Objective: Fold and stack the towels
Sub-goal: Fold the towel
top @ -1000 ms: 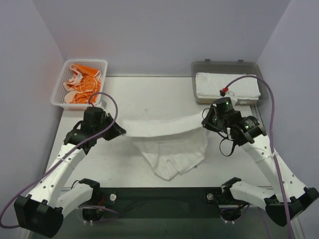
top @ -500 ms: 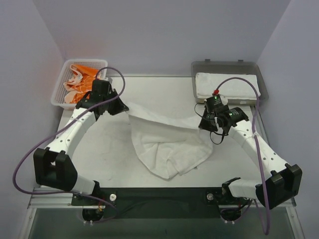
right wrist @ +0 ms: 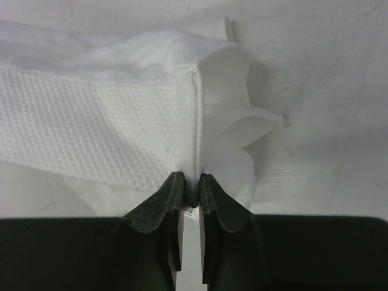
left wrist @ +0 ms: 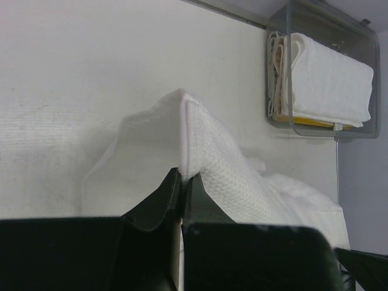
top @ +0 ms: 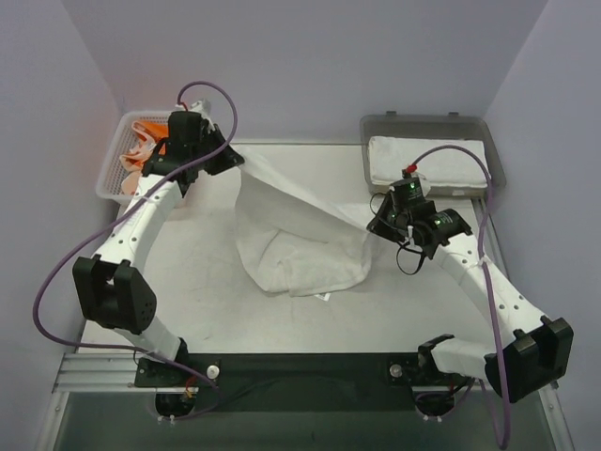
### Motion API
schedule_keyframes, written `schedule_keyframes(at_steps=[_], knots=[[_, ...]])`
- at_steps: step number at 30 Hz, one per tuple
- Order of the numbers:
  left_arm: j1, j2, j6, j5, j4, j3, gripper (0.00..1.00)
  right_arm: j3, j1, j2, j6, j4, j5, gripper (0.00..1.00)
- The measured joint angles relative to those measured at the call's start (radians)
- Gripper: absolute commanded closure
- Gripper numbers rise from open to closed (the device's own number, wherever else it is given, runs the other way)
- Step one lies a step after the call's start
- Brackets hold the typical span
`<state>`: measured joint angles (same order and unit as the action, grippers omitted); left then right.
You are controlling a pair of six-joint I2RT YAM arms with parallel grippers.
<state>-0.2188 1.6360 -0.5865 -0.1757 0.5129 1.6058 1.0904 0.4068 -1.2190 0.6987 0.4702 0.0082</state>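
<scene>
Your left gripper [top: 231, 162] has its black fingers pinched shut on one hemmed corner of the white towel [top: 296, 252]. The left wrist view shows the jaws meeting with only the thin cloth edge between them. Your right gripper [top: 377, 228] is likewise clamped on another corner, its two tapered black fingers closed on a fold where a stitched hem runs straight up from the tips. Between the two grips the towel's upper edge is drawn into a taut diagonal band, running from the far-left part of the table [top: 188, 272] down toward the right-middle. Up close the fabric shows a fine, waffle-like weave on one face and a smoother border strip along the hem. Below the stretched edge the rest of the towel sags and bunches into a rounded, rumpled heap resting on the middle of the table. Just behind your left gripper, the white mesh basket [top: 106, 178] sits at the far-left corner, holding a crumpled orange-and-white towel [top: 141, 158]. At the far right, the grey translucent tray [top: 427, 120] holds a folded white towel [top: 441, 162], a neat rectangular slab. The left wrist view shows it as a layered stack with a thin yellow edge at the bottom.
</scene>
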Motion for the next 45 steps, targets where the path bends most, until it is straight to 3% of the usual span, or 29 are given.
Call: schedule_keyframes(at_steps=[5, 11, 18, 22, 28, 34, 38, 42, 45], knots=[[-0.074, -0.166, -0.06, 0.009, -0.084, -0.283, 1.0, -0.126, -0.007, 0.03, 0.031, -0.032, -0.018, 1.0], [-0.298, -0.397, -0.186, 0.034, -0.167, -0.677, 1.0, -0.262, -0.011, 0.042, 0.057, -0.051, -0.052, 1.0], [-0.45, -0.428, -0.327, 0.078, -0.253, -0.884, 1.0, -0.325, -0.016, 0.056, 0.064, -0.103, -0.081, 1.0], [-0.514, -0.407, -0.372, 0.087, -0.311, -0.895, 0.99, -0.337, -0.016, 0.047, 0.063, -0.126, -0.095, 1.0], [-0.523, -0.38, -0.426, 0.103, -0.358, -0.912, 0.95, -0.367, -0.016, 0.015, 0.06, -0.159, -0.103, 1.0], [-0.58, -0.401, -0.447, 0.132, -0.358, -0.924, 0.99, -0.379, -0.016, 0.009, 0.06, -0.169, -0.108, 1.0], [-0.515, -0.411, -0.396, 0.158, -0.287, -0.759, 1.0, -0.377, -0.018, 0.009, 0.057, -0.172, -0.111, 1.0], [-0.417, -0.42, -0.376, 0.164, -0.336, -0.56, 1.0, -0.367, -0.02, 0.009, 0.057, -0.175, -0.113, 1.0], [-0.423, -0.481, -0.413, 0.168, -0.452, -0.585, 1.0, -0.366, -0.021, 0.009, 0.057, -0.175, -0.114, 1.0]])
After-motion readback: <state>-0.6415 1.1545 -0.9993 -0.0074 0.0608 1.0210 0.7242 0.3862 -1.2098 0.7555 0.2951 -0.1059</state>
